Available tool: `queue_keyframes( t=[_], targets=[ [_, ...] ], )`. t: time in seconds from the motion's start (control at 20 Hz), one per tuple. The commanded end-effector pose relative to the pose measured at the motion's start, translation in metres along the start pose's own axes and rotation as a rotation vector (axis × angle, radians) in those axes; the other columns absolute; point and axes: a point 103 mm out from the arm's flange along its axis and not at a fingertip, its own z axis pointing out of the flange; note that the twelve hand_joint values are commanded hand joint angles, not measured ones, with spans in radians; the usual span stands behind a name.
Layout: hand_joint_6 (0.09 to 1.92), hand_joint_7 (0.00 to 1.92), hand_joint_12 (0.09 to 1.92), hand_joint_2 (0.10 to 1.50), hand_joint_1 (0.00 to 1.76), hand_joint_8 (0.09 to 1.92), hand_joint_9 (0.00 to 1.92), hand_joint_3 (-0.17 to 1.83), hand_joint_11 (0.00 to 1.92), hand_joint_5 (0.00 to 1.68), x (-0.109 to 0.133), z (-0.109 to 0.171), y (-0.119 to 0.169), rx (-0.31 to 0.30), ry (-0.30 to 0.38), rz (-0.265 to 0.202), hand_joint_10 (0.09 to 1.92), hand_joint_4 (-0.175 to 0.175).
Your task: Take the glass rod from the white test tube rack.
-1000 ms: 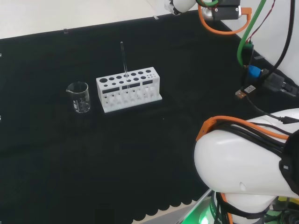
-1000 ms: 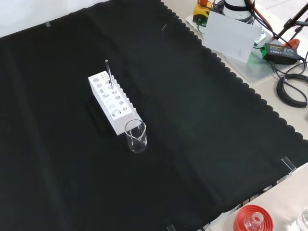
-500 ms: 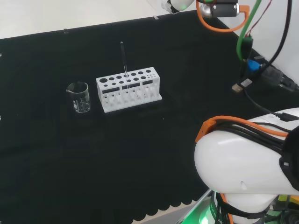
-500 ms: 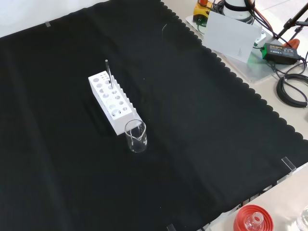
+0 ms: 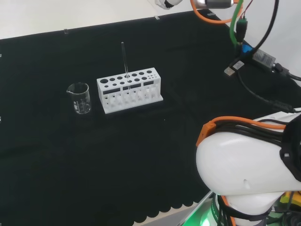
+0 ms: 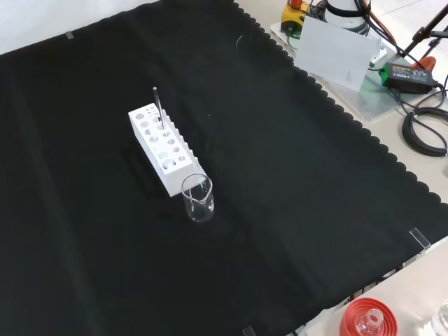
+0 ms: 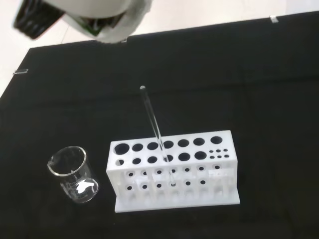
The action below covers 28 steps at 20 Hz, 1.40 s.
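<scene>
Glass rod (image 7: 155,130) stands in the white rack (image 7: 174,172), beaker (image 7: 75,175) beside; hand's (image 7: 99,15) grip unclear

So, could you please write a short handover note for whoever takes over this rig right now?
Hand: a blurred white part shows in the wrist view, well above the bench; fingers not readable, touching nothing.
Glass rod: standing in a hole of the white test tube rack, leaning a little.
Glass beaker: upright beside the rack's end, apart from it.
Done: nothing yet, rod untouched.
Left: bring the hand down, grasp the rod, lift it out of the rack.
</scene>
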Motion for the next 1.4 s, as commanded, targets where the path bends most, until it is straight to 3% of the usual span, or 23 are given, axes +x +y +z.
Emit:
queue_keyframes(
  t=[0.05,0.8,1.0,1.4],
  targets=[
    [0.14,0.12,1.39,0.54,0.9,0.84,0.32,0.8,0.36,0.26,0.008,0.004,0.016,0.023,0.012,-0.022,0.91,-0.035],
    [0.16,0.2,1.38,0.55,0.9,0.85,0.37,0.79,0.4,0.34,0.026,0.02,0.059,0.081,0.03,-0.088,0.92,-0.038],
    [0.17,0.21,1.37,0.56,0.9,0.84,0.37,0.78,0.41,0.34,0.029,0.025,0.07,0.115,0.009,-0.065,0.92,-0.037],
    [0.17,0.21,1.37,0.56,0.9,0.84,0.38,0.78,0.42,0.34,0.047,0.039,0.096,0.137,0.032,-0.119,0.92,-0.035]
  ],
)
